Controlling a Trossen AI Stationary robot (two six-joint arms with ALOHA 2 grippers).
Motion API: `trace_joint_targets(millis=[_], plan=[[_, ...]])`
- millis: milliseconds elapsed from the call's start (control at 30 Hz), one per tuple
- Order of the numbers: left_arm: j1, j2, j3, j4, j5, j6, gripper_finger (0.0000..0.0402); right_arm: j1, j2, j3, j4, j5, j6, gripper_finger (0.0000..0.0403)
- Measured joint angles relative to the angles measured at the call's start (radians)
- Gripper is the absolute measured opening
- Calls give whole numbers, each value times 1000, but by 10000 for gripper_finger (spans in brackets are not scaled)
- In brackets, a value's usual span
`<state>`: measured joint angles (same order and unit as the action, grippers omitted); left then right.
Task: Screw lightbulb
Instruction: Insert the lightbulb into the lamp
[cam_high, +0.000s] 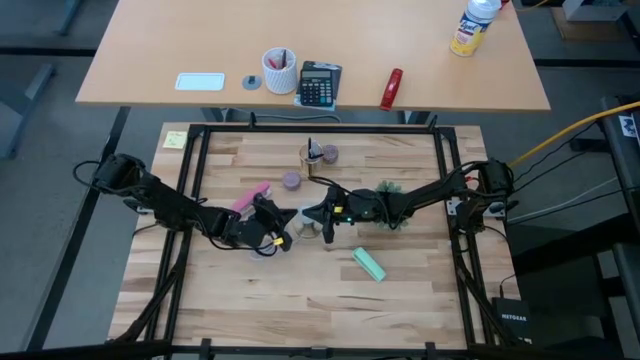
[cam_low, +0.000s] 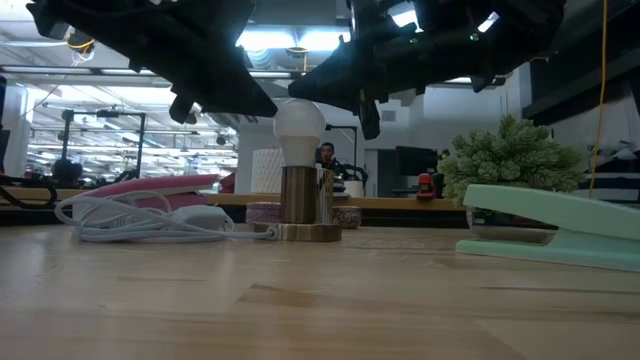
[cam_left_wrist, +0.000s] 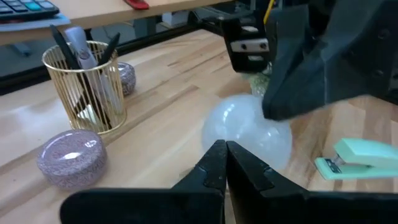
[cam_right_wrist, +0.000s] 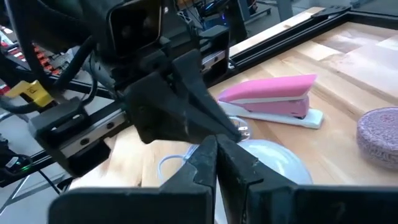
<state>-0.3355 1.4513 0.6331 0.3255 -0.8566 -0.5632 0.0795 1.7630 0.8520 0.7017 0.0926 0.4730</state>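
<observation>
The frosted-white lightbulb (cam_low: 299, 124) stands upright in a brass socket (cam_low: 305, 195) on a round tan base (cam_low: 300, 233) at mid-table. It shows as a pale dome in the left wrist view (cam_left_wrist: 247, 134) and the right wrist view (cam_right_wrist: 273, 159). My left gripper (cam_high: 291, 224) is shut and comes at the bulb from the table's left. My right gripper (cam_high: 313, 214) is shut too and comes from the right. The two sets of fingertips stand close together at the glass dome, nearly level. My left gripper's shut fingertips (cam_left_wrist: 225, 157) lie against the left side of the bulb's glass dome (cam_low: 279, 120), coming almost level from the table's left. My right gripper's shut fingertips (cam_right_wrist: 216, 149) are just over the dome's top, coming almost level from the table's right. The bulb stays upright in the socket.
A white cable (cam_low: 140, 222) lies coiled left of the socket, beside a pink stapler (cam_high: 250, 196). A mint-green stapler (cam_high: 368, 264) lies toward the near right. A gold wire pen cup (cam_left_wrist: 87, 84), purple discs (cam_high: 291, 180) and a small plant (cam_low: 510, 155) stand farther back.
</observation>
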Motion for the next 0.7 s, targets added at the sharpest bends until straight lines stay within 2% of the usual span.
trace_joint_targets(millis=[700], plan=[[-1,-5,0,-1,-20,16,1,0,3,-3,48,56,-39,14]])
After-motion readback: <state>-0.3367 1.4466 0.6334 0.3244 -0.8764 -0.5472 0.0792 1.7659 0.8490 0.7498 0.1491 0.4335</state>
